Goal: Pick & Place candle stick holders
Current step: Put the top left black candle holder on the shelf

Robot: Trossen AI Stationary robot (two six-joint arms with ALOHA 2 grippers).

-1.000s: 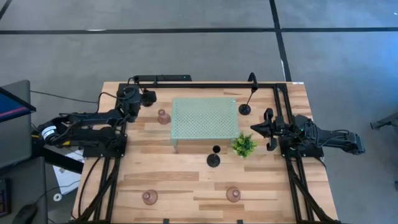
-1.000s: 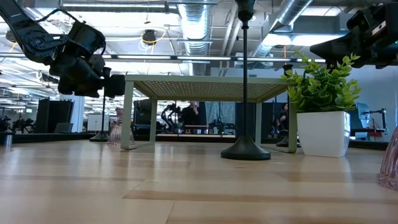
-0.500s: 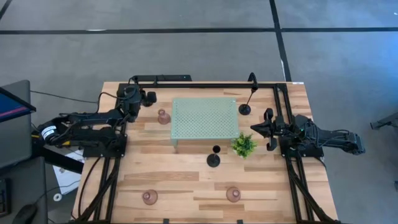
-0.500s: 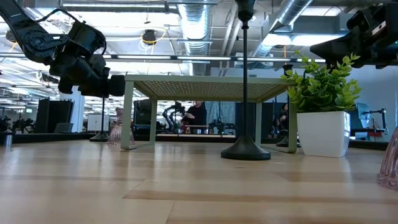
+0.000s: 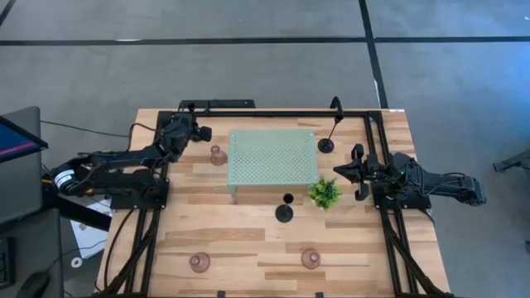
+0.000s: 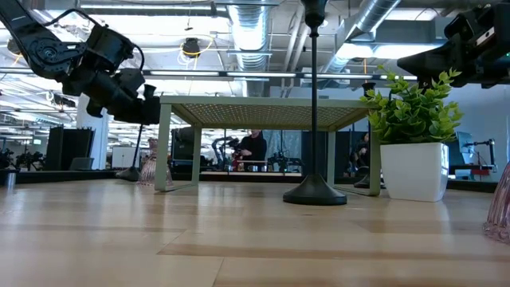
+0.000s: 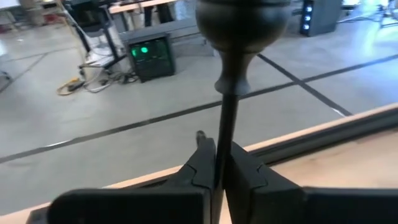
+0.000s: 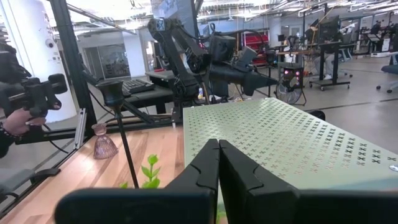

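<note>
Black slender-stemmed candle stick holder (image 7: pixel 227 93) clenched in left end effector (image 7: pixel 217 167), right end effector (image 8: pixel 218 163) clenched empty.

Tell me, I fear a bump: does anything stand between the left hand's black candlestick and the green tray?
One pink holder stands by the tray's left edge, close beside the path from the black candlestick in the left hand. It sits lower than the tray top. Nothing else shows between.

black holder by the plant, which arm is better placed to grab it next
Right. The right gripper is empty and close to the front black holder; the left gripper is farther off, shut on the stem of another black holder.
</note>
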